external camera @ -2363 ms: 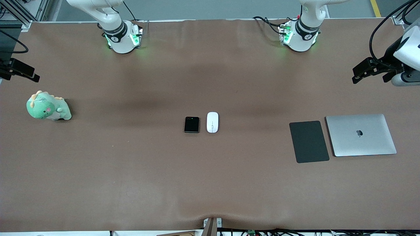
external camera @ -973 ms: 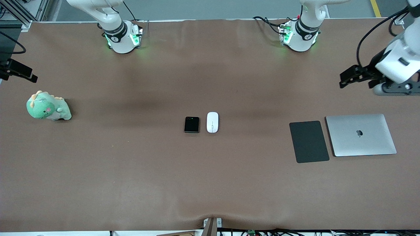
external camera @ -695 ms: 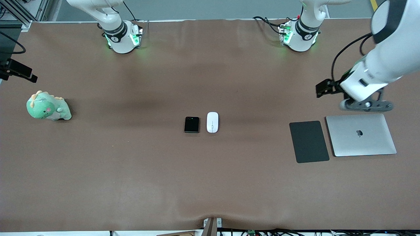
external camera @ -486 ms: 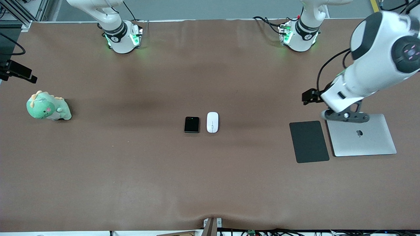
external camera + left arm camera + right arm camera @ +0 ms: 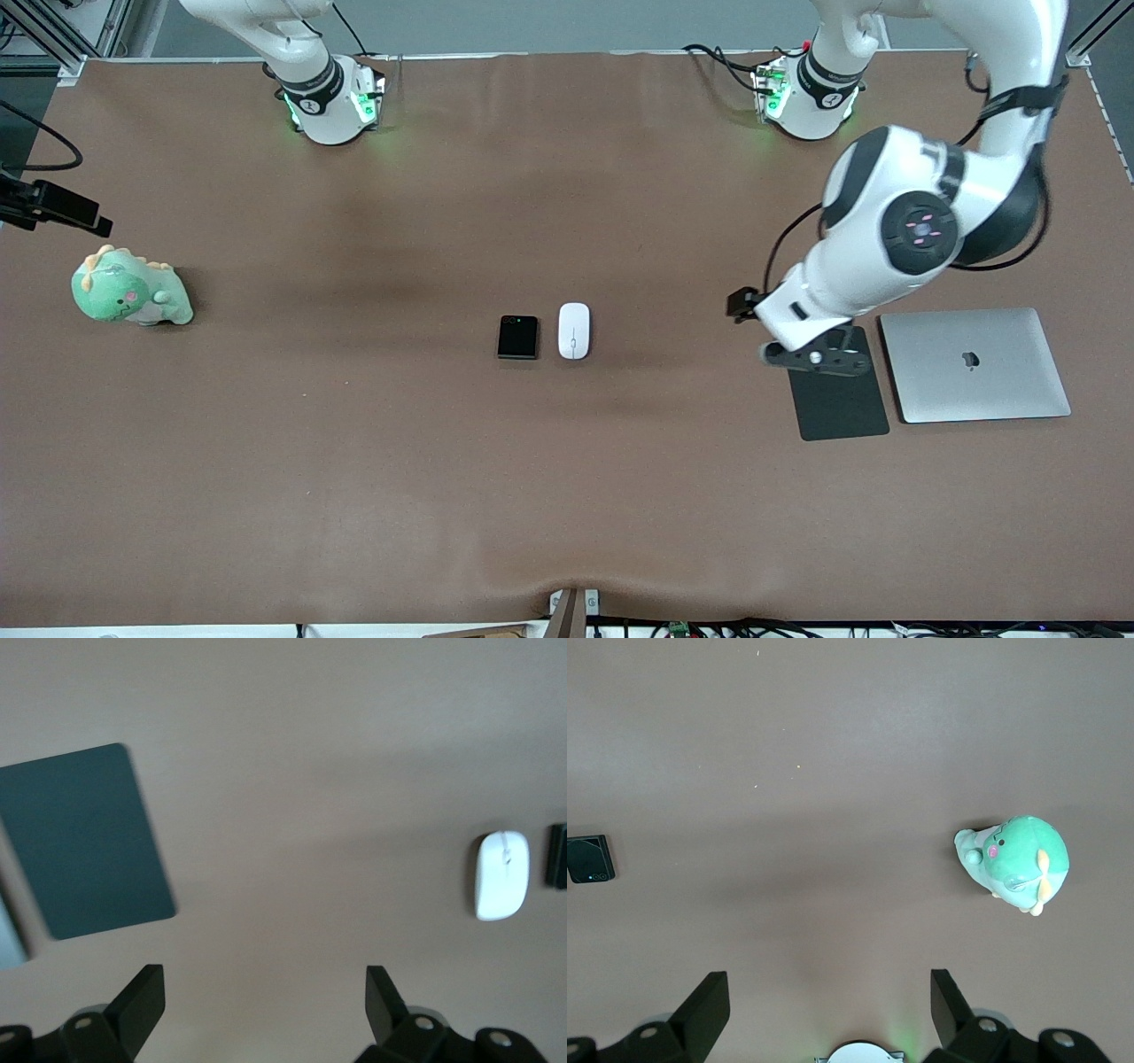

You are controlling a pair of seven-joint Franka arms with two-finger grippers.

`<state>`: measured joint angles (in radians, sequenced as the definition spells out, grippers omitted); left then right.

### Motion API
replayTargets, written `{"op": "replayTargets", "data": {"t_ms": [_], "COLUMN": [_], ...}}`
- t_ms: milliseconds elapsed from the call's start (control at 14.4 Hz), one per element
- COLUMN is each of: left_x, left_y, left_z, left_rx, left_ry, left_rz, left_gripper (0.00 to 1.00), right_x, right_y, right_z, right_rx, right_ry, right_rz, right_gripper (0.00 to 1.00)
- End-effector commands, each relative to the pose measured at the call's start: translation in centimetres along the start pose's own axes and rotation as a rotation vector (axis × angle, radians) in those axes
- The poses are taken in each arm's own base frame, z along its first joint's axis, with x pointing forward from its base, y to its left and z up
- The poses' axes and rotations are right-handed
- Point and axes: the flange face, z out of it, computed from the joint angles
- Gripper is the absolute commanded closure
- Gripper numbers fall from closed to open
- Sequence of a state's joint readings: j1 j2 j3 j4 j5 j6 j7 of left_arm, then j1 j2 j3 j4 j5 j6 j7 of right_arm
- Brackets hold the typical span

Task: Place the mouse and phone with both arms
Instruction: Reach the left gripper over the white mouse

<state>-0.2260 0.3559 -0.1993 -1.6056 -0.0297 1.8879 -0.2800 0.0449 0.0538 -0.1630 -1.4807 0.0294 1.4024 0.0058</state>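
Note:
The white mouse (image 5: 574, 330) and the black phone (image 5: 517, 337) lie side by side at the middle of the brown table, the phone toward the right arm's end. My left gripper (image 5: 741, 304) hangs open and empty over bare table between the mouse and the dark mouse pad (image 5: 837, 390). In the left wrist view the gripper (image 5: 263, 992) has nothing between its fingers; the mouse (image 5: 502, 874) and an edge of the phone (image 5: 558, 855) show farther off. My right gripper (image 5: 75, 213) waits open at the right arm's end, above the table edge; its wrist view (image 5: 830, 992) shows the phone (image 5: 589, 858).
A green plush dinosaur (image 5: 130, 288) sits at the right arm's end of the table. A closed silver laptop (image 5: 974, 365) lies beside the mouse pad at the left arm's end. The left arm's elbow (image 5: 921, 232) is up high, clear of the pad and laptop.
The left arm has swung in from the table's end, passing over the laptop and pad toward the mouse. The right gripper has barely shifted. Mouse and phone have not moved.

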Motion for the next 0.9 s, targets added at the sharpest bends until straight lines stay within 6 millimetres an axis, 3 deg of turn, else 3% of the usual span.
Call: {"op": "replayTargets", "data": {"t_ms": [0,834], "left_x": [1.3,0.6], "left_y": [2.5,19.0], "left_z": [2.5,15.7], "left_rx": [-0.013,0.034], "left_ry": [0.039,0.048], "left_rz": [-0.028,-0.119], "left_gripper": [0.0,0.0], "right_x": [0.4,2.8], "right_y": [0.4,-0.1], "right_z": [-0.2,3.7], "right_rx": [-0.001,-0.029], "right_ry": [-0.001,-0.077], "right_rz": [0.0,-0.004], "right_gripper": [0.0,0.0]}}
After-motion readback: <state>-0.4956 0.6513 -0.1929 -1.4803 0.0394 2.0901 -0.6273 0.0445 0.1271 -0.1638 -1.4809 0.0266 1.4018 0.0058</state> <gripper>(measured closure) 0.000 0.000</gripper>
